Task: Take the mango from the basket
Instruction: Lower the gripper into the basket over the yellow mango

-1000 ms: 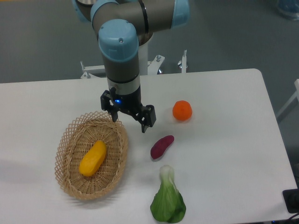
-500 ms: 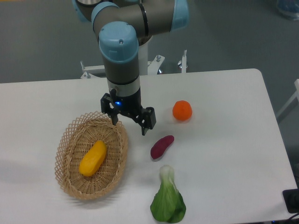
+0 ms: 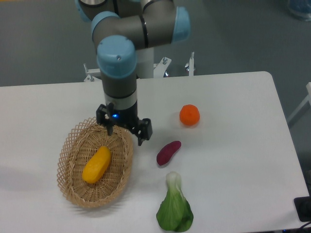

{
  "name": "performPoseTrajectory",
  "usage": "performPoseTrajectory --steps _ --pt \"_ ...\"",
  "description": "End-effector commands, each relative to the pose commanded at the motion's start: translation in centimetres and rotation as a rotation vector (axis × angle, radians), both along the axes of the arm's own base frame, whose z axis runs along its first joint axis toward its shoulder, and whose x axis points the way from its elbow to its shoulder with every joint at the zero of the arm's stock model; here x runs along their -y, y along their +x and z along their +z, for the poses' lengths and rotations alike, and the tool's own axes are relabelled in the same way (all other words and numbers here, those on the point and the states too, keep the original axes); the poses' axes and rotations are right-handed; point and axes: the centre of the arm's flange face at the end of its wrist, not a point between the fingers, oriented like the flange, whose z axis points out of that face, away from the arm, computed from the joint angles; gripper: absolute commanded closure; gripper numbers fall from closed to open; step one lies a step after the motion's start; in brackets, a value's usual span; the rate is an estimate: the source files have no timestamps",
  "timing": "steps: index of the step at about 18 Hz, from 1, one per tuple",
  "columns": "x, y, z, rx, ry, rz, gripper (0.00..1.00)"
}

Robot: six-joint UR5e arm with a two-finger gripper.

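Here the pincer (image 3: 125,134) hangs with its jaws spread apart and nothing between them, poised over the upper right rim of the basket (image 3: 73,194). One finger (image 3: 108,127) shows above the weave at the far edge of the basket, the other (image 3: 141,139) just outside the rim, over the table (image 3: 233,160). A small blue light glows on the wrist just above the fingers.

The mango (image 3: 96,164) lies inside the basket, near its middle, tilted so its upper end points toward the pincer. It is apart from both fingers.

On the table to the right of the basket lies a purple sweet potato (image 3: 168,152), with a round orange fruit (image 3: 189,115) beyond it and a green leafy vegetable (image 3: 174,208) nearer the front edge. All three are apart from one another and from the basket.
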Motion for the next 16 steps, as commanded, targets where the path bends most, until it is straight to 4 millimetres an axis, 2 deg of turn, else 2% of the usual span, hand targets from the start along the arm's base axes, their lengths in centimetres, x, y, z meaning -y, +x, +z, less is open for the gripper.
performPoseTrajectory --steps 2,4,7,14,16 --pt "-0.8 1.4 -1.8 -0.001 -0.001 -0.026 0.00" --pt "-1.2 2.0 -3.4 -0.002 -0.006 -0.043 0.00" --pt "-1.7 2.8 -4.2 -0.004 -0.004 -0.054 0.00" --pt "-2.6 5.4 -8.7 0.032 -0.070 -0.098 0.00" --pt "-2.8 5.5 -9.0 0.033 -0.071 -0.103 0.00"
